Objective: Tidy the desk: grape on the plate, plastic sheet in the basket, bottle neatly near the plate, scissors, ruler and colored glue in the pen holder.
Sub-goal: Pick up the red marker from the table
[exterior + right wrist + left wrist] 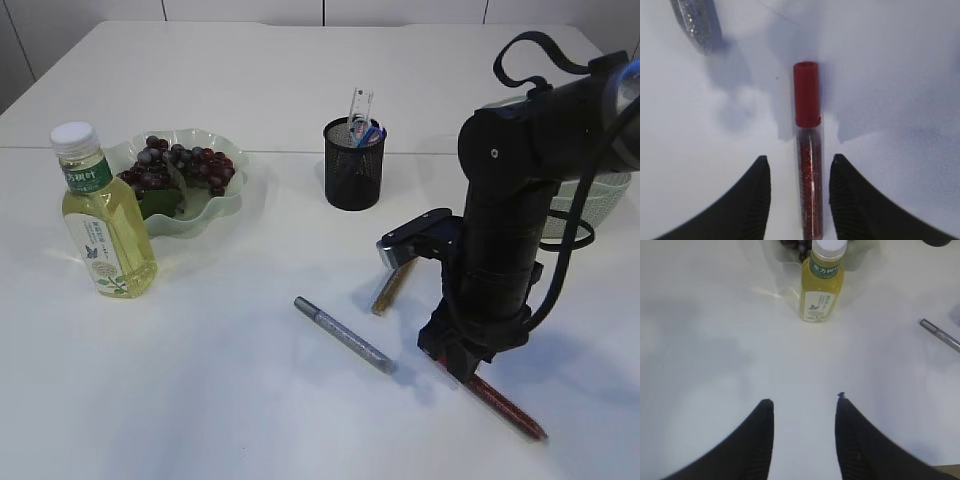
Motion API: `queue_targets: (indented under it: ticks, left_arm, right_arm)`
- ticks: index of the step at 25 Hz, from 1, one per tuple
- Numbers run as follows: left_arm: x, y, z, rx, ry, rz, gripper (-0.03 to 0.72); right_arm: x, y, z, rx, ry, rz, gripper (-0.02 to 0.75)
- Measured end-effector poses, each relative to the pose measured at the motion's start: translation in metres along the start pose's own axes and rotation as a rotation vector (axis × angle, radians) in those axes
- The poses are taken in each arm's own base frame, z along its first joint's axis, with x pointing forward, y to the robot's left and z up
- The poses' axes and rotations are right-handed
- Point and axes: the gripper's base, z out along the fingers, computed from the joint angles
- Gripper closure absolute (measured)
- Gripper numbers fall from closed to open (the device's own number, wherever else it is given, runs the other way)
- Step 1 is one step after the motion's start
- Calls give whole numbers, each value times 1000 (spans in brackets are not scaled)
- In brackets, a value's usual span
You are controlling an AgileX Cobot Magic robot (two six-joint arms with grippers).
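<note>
Red glitter glue tube (808, 150): lies flat on the white table (200, 400), lower right of the exterior frame, between the parted fingers of the right gripper (799, 172), neither finger visibly touching it. Silver glue tube (344, 335) centre-bottom, gold one (388, 287) just beside the arm. Bottle (105, 215) at left, grapes on plate (225, 205) behind it, pen holder (354, 165) upper centre; left gripper (804, 407) half open, empty.
</note>
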Motion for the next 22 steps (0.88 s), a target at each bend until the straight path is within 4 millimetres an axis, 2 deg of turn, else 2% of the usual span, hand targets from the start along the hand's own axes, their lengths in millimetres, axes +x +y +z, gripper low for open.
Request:
queue_targets:
  ticks: [22]
  left_arm:
    - [0, 1, 0, -12, -2, 4, 391]
  right_arm:
    - [-7, -2, 23, -11, 17, 22, 406]
